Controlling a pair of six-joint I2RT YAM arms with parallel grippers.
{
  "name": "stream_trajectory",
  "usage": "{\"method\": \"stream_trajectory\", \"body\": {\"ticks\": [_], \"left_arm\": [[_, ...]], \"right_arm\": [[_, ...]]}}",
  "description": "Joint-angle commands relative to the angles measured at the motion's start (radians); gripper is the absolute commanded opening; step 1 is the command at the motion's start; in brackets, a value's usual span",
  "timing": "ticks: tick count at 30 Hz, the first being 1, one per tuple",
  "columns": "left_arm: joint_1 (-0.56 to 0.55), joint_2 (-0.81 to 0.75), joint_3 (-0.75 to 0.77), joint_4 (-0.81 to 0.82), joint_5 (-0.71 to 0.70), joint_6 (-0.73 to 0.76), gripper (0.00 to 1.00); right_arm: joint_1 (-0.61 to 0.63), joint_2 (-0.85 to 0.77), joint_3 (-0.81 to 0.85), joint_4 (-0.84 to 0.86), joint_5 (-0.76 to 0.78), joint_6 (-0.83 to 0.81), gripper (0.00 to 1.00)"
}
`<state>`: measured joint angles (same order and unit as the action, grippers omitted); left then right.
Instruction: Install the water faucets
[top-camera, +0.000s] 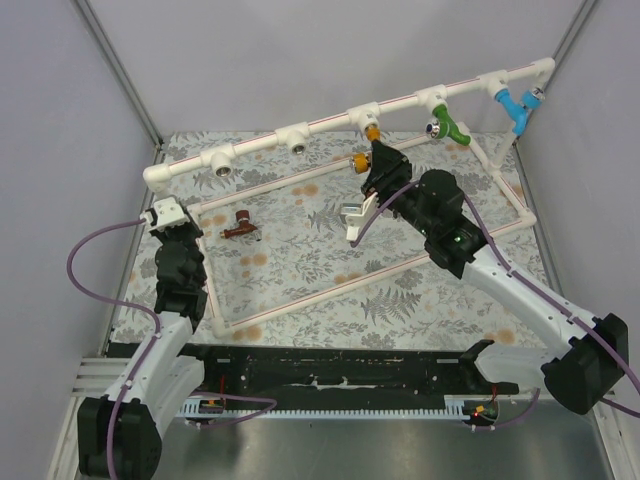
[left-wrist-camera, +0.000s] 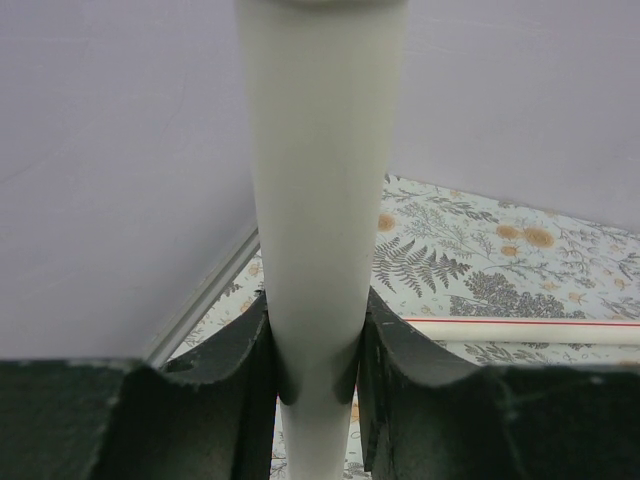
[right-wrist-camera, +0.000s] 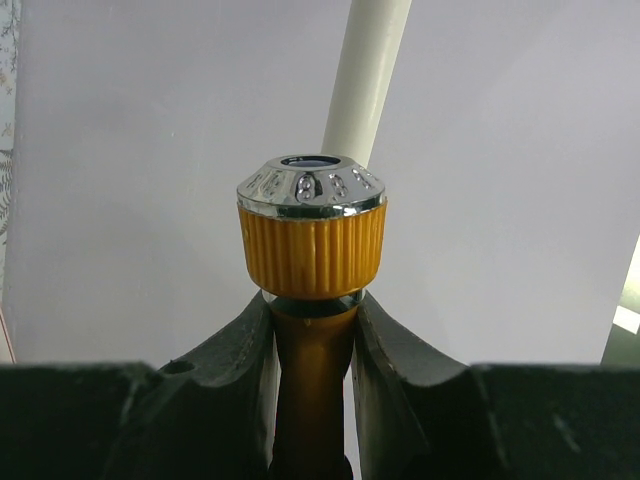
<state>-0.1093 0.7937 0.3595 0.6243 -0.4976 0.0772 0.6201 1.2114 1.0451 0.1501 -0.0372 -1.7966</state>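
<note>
The orange-yellow faucet (top-camera: 368, 143) hangs right under a tee of the raised white pipe (top-camera: 330, 122), its orange part against the fitting. My right gripper (top-camera: 378, 160) is shut on its body. In the right wrist view the ribbed orange collar and silvery end (right-wrist-camera: 312, 215) stand just above my fingers (right-wrist-camera: 235, 350), with my gripper (right-wrist-camera: 312, 315) clamped on the stem. The dark reddish-brown faucet (top-camera: 240, 227) lies loose on the mat inside the frame. My left gripper (top-camera: 166, 220) is shut on the frame's upright white pipe (left-wrist-camera: 325, 200) at the left end; my gripper (left-wrist-camera: 318, 330) clamps it.
A green tap (top-camera: 447, 126) and a light blue tap (top-camera: 517, 106) hang from the pipe's right end. Two open tee fittings (top-camera: 220, 165) (top-camera: 297, 140) sit left of the orange faucet. The low white pipe rectangle (top-camera: 300, 300) borders the fern-patterned mat. Grey walls stand close on both sides.
</note>
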Motion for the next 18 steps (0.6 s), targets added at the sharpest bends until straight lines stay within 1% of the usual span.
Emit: {"method": "stream_trajectory", "body": {"ticks": [1, 2, 7, 10, 12, 15, 18], "left_arm": [[-0.032, -0.017, 0.001, 0.048, 0.028, 0.019, 0.04], [-0.033, -0.017, 0.002, 0.048, 0.028, 0.018, 0.02], [-0.033, -0.014, 0.002, 0.045, 0.024, 0.021, 0.02], [-0.033, -0.013, 0.004, 0.045, 0.022, 0.018, 0.02], [-0.033, -0.011, 0.006, 0.043, 0.022, 0.015, 0.02], [-0.033, -0.008, 0.006, 0.045, 0.024, 0.022, 0.02], [-0.033, -0.008, 0.007, 0.041, 0.021, 0.027, 0.02]], "right_arm": [[-0.040, 0.031, 0.033, -0.040, -0.021, -0.017, 0.00], [-0.040, 0.033, 0.026, -0.028, -0.029, 0.017, 0.00], [-0.042, 0.039, -0.039, 0.072, -0.024, 0.161, 0.00], [-0.043, 0.051, -0.031, 0.078, -0.013, 0.288, 0.00], [-0.043, 0.063, -0.034, 0.086, -0.010, 0.321, 0.00], [-0.045, 0.083, -0.057, 0.109, 0.000, 0.245, 0.00], [-0.049, 0.089, -0.042, 0.082, 0.062, 0.149, 0.00]]}}
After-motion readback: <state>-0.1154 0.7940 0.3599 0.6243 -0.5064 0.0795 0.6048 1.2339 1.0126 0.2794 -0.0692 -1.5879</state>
